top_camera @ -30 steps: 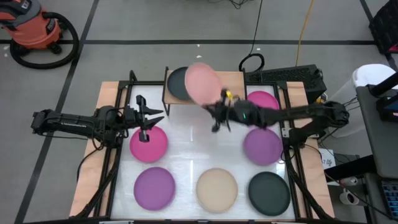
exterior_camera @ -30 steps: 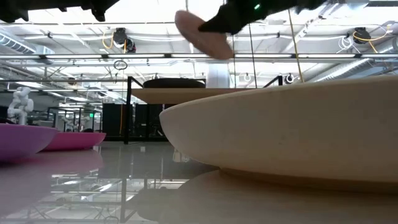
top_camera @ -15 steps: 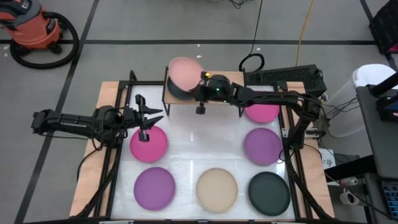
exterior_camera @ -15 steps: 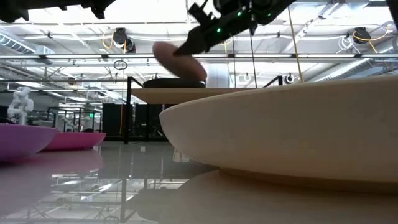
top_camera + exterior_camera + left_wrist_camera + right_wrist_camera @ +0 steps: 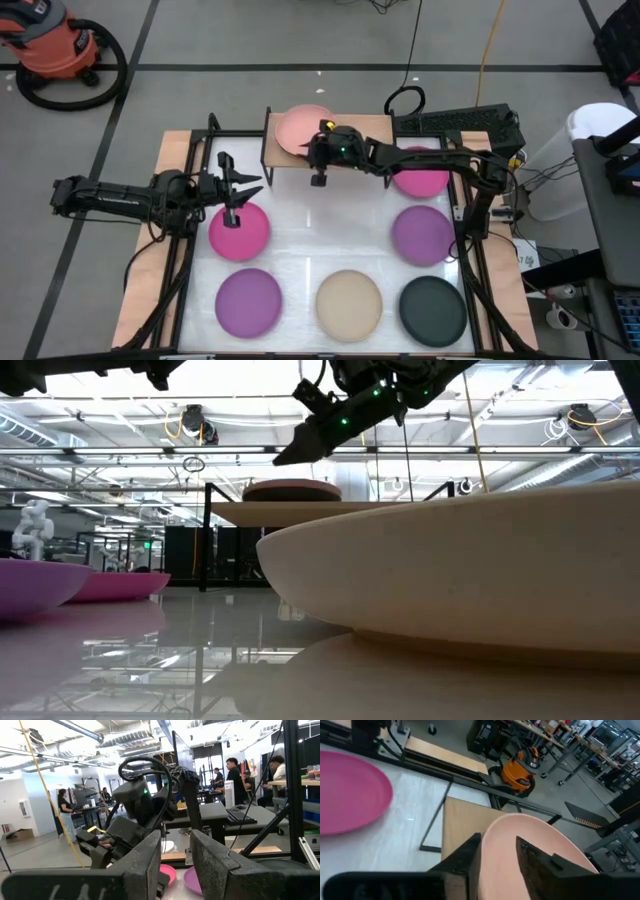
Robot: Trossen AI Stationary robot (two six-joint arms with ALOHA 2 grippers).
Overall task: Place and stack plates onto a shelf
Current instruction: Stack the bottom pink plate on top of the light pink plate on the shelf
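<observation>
Your right end effector (image 5: 318,152) hovers parted and empty at the shelf (image 5: 368,128), just beside the salmon plate (image 5: 300,128) lying on the shelf's left half. Your left end effector (image 5: 240,196), parted and empty, waits above the hot pink plate (image 5: 238,232) on the surface (image 5: 320,235).
</observation>
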